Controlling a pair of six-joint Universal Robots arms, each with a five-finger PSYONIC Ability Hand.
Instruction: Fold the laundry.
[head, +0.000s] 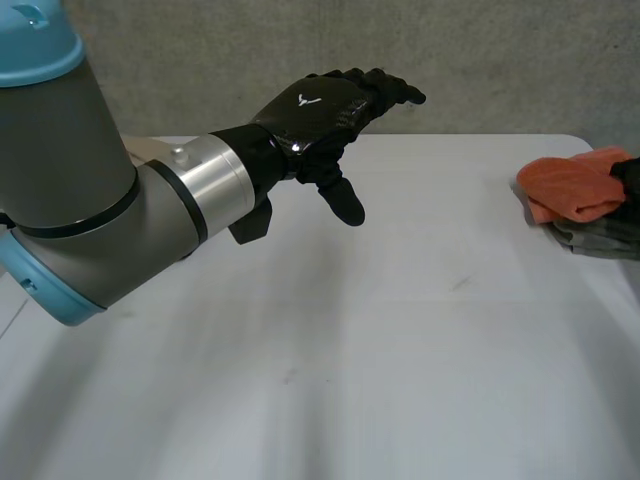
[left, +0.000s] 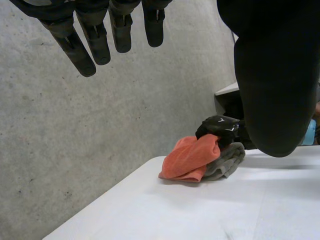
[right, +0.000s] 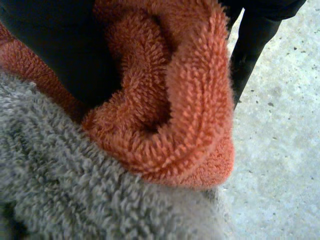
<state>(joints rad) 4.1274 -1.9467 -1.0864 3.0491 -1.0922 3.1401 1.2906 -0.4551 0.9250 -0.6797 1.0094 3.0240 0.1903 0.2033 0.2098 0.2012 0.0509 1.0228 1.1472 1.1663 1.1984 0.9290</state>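
- left robot hand (head: 318, 108) hangs above the table (head: 350, 360) with its fingers (left: 95, 45) straight and a little spread. its thumb points down toward the table top, and it holds nothing.
- its grey arm (head: 100, 200), with light-blue caps, comes in from the near left side in the head view.
- right robot hand (left: 220, 127) is at the table's right side, well apart from the left one, on top of a small pile of laundry.
- in its own wrist view a bunched fold of the orange towel (right: 185, 100) is pinched between the dark thumb side and a finger (right: 252, 45), so this hand has hold of the towel.
- the orange towel lies crumpled on a grey towel (left: 227, 162), touching it. the grey one is underneath and sticks out partly beside it.
- both towels sit close to the table's right edge.
- a rough grey concrete wall (head: 480, 50) stands behind the table.
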